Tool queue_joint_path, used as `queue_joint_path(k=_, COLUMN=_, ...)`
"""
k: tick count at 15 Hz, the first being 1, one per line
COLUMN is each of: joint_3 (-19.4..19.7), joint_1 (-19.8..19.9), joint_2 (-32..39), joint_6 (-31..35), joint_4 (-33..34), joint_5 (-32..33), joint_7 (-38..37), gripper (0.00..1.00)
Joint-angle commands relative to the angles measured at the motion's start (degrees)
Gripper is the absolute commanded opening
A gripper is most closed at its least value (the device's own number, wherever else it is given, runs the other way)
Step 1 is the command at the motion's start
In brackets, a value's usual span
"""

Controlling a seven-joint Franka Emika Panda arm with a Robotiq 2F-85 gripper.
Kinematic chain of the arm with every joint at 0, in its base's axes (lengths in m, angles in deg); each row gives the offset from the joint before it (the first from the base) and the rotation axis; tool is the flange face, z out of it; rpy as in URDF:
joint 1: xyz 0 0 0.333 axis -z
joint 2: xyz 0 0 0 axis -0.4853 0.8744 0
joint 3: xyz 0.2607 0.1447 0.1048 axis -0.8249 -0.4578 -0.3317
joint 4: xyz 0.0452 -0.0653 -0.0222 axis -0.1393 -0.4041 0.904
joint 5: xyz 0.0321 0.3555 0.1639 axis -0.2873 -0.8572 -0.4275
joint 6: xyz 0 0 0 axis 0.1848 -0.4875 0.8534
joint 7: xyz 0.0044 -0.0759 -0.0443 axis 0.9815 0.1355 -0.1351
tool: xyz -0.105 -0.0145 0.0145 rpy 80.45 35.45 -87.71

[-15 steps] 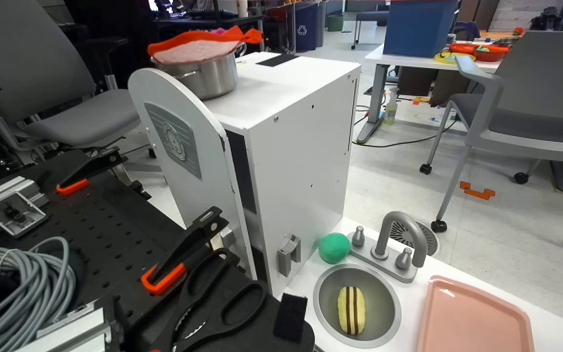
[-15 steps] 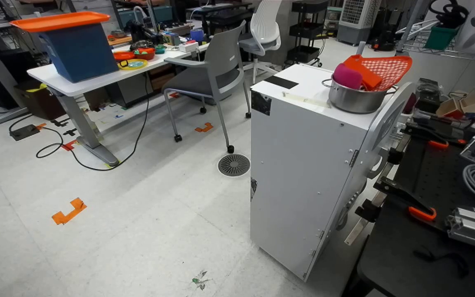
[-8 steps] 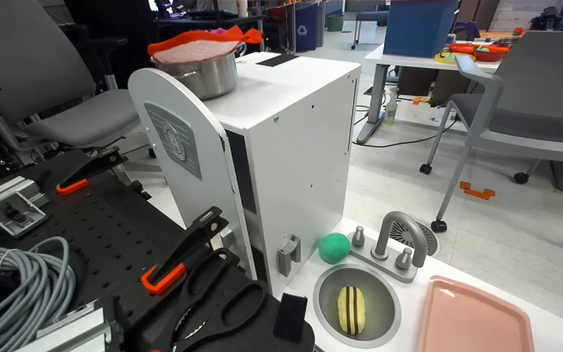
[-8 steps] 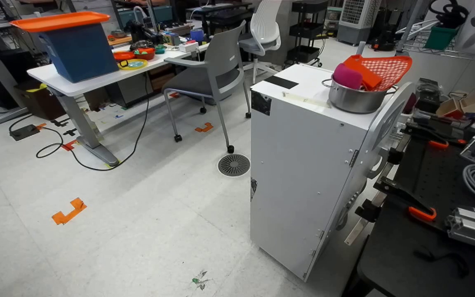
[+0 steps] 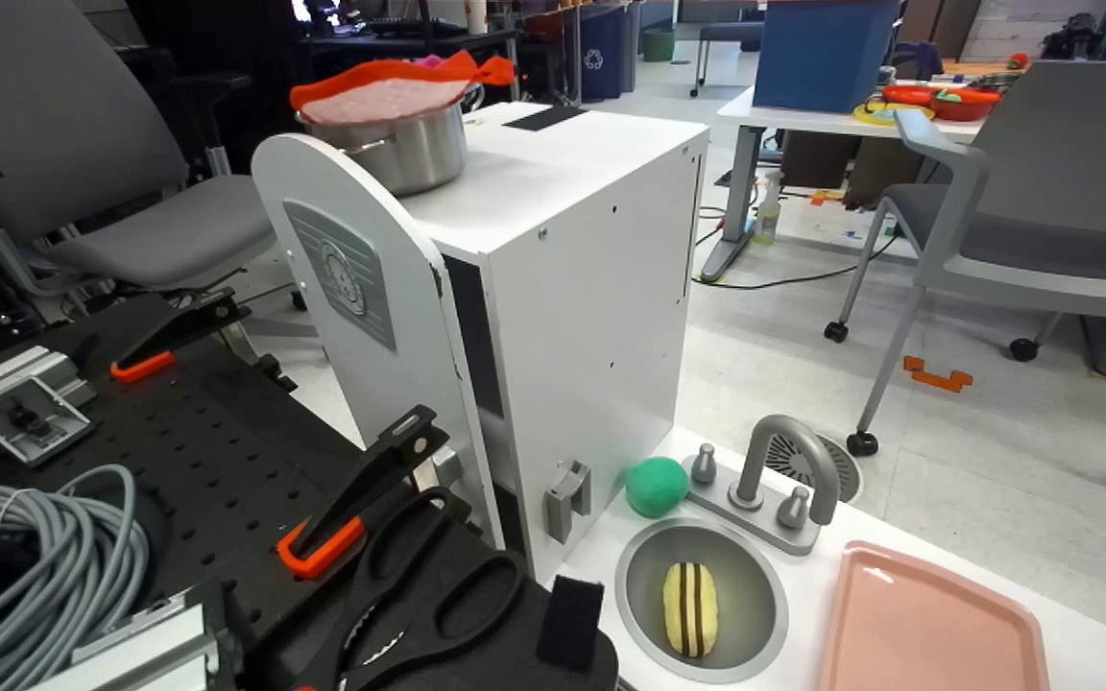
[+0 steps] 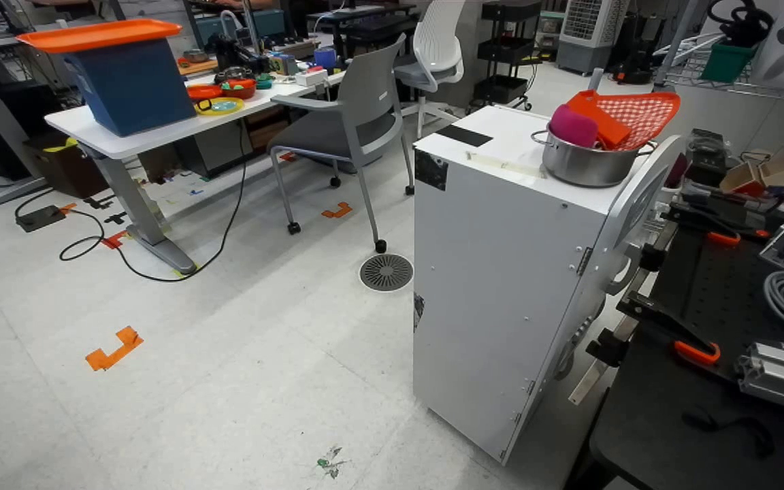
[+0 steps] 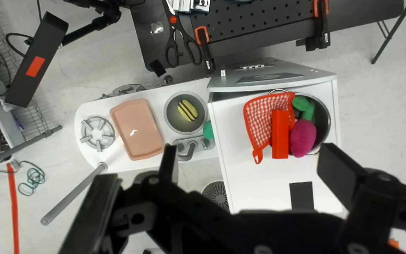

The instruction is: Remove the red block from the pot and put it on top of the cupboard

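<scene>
The silver pot (image 5: 423,154) stands on top of the white cupboard (image 5: 601,297), by its rounded side panel. In the wrist view the orange-red block (image 7: 280,134) leans in the pot (image 7: 323,109), with its near end over the rim. It leans in the pot (image 6: 589,167) in an exterior view (image 6: 601,121). It cannot be made out in an exterior view where a red-edged cloth (image 5: 390,94) covers the pot's top. My gripper (image 7: 248,150) is open and empty, above the cupboard top (image 7: 256,187) in the wrist view. Neither exterior view shows it.
A checkered cloth (image 7: 261,118), a magenta object (image 7: 303,138) and a green object (image 7: 300,103) share the pot. The panel (image 5: 351,259) rises beside it. A sink with a striped yellow object (image 5: 690,609), a tap (image 5: 783,441) and a pink tray (image 5: 932,624) adjoin the cupboard.
</scene>
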Motion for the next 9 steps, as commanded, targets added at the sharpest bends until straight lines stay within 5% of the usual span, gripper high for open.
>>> queue_joint_path(k=1, joint_3=1.09, joint_1=1.57, joint_2=4.57, joint_6=1.02, joint_4=3.81, joint_5=-0.20, joint_7=-1.78, gripper=1.00)
queue_joint_path(k=9, joint_3=1.10, joint_1=2.03, joint_2=9.12, joint_6=6.77, joint_4=2.78, joint_5=1.95, joint_7=-1.48, gripper=1.00)
